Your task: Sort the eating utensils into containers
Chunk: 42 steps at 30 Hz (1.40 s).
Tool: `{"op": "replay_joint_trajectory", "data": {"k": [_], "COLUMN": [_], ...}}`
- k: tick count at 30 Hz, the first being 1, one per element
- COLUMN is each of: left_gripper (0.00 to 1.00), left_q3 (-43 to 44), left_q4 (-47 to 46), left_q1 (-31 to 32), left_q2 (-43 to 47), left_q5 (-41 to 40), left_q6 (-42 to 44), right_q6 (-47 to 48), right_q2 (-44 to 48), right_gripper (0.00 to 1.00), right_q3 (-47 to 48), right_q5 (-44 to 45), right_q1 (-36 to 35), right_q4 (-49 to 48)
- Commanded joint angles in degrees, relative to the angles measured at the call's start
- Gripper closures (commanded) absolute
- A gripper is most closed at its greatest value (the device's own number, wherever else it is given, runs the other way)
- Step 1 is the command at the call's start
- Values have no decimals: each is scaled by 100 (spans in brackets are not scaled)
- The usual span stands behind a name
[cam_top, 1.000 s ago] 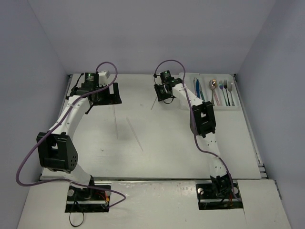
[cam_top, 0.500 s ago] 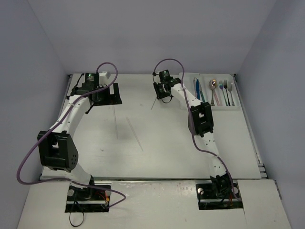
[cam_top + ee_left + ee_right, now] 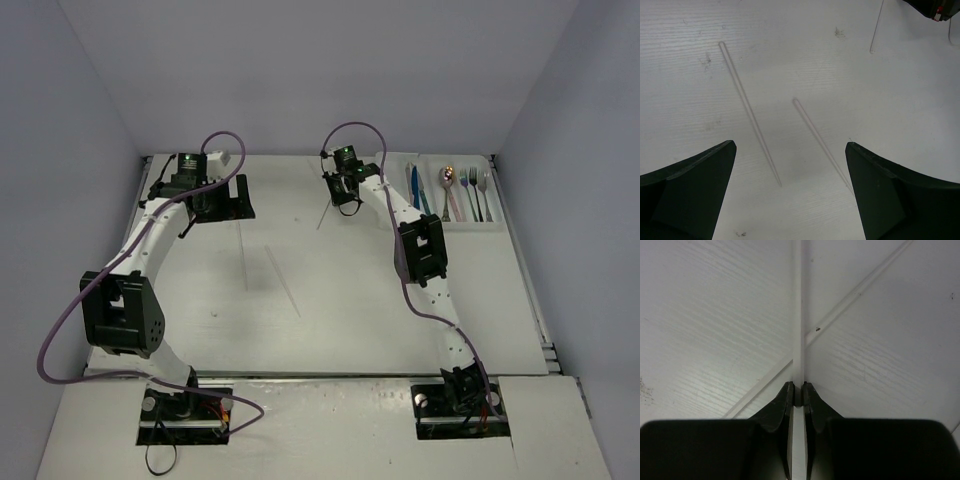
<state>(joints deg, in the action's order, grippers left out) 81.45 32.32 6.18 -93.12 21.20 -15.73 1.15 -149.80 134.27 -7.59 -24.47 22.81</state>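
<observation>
Right gripper [image 3: 798,388] pinches a stick [image 3: 798,315] left of the tray [image 3: 470,229]; left gripper [image 3: 790,147] hangs spread over two sticks [image 3: 747,107] on open table [image 3: 350,300].

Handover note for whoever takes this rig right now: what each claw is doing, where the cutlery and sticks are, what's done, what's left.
Left claw: open, holding nothing, above two loose sticks that lie apart on the table.
Right claw: shut on a pale stick, over the table to the left of the tray.
Done: the coloured cutlery lies in the tray's compartments.
Left: carry the pale stick to the tray, then probably the loose sticks.
</observation>
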Motion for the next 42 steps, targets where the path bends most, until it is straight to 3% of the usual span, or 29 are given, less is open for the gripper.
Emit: {"op": "replay_joint_trajectory", "data": {"k": [1, 9, 17, 23, 32, 42], "left_gripper": [9, 9, 6, 6, 6, 6], "left_q3": [240, 204, -23, -100, -156, -54], "left_q4": [-174, -182, -350, -375, -375, -404], "left_q1": [-73, -91, -270, -311, -311, -311], "left_q2": [92, 119, 378, 553, 603, 525], "left_q5": [112, 76, -48, -167, 42, 11], "left_q6": [-79, -122, -114, -58, -36, -122], "right_q6": [26, 140, 144, -79, -1065, -1403], "right_q2": [63, 613, 1923, 3048, 4442, 4527], "right_gripper": [100, 100, 100, 100, 100, 100], "right_q3": [-216, -428, -433, -1276, -3388, -4192], "right_q5": [-11, -278, -249, -162, 325, 537], "right_q1": [-32, -67, -37, 158, 779, 1180], "right_q4": [58, 48, 39, 9, -102, -102]}}
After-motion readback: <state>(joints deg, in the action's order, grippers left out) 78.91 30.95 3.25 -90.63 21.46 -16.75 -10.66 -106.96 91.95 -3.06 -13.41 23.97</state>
